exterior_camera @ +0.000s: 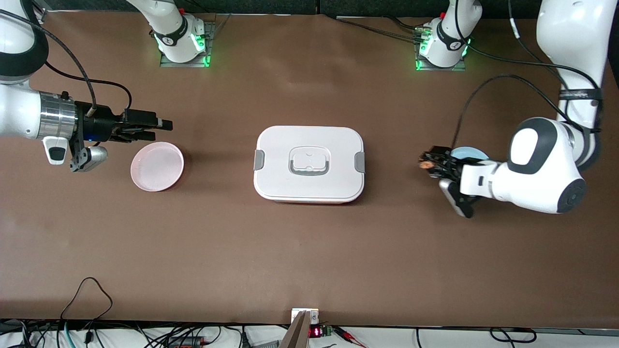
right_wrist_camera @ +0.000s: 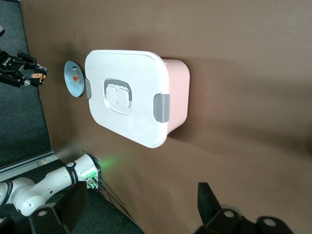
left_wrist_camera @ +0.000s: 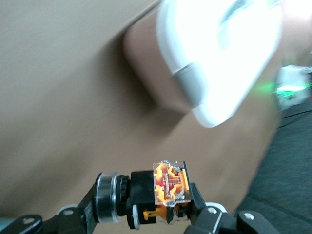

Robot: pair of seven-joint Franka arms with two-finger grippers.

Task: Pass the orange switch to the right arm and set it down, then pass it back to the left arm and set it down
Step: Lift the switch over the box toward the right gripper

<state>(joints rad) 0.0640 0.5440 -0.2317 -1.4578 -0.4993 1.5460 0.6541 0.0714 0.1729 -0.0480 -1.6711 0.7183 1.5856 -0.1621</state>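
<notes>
Left gripper clenched on orange switch, over table's left-arm end, near blue plate; right gripper released, waits over pink plate; box mid-table.

Box sat mid-table, between 2 plates. 1 plate lay toward right arm's end, well apart from box. Other plate lay toward left arm's end, mostly hidden under left gripper. Left gripper hung above table beside that plate, clamped on orange switch. Right gripper hung with fingers apart, above table just beside plate at right arm's end.
</notes>
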